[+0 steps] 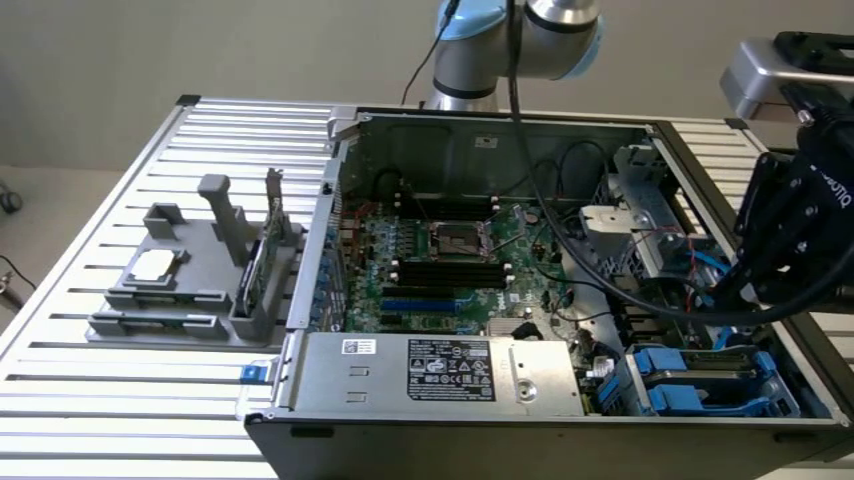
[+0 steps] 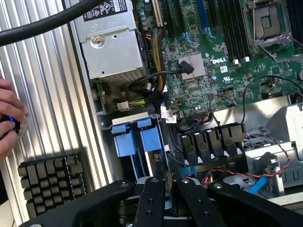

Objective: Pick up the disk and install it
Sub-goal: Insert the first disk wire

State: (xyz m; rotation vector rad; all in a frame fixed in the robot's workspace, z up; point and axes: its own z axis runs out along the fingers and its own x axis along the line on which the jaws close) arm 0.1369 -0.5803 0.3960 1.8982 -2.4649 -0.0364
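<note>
The disk, grey metal framed by blue plastic, lies in the drive bay at the near corner of the open computer case, on the exterior view's right. In the wrist view its blue carrier tabs sit just beyond my gripper. The gripper hangs beside that bay, over the cables. In the exterior view the black wrist hides whether the gripper touches the carrier. I cannot make out anything between its jaws.
A grey fixture on the exterior view's left holds a small silver chip and an upright green card. The power supply, loose cables and a black heatsink lie nearby. A person's hand rests on the slatted table.
</note>
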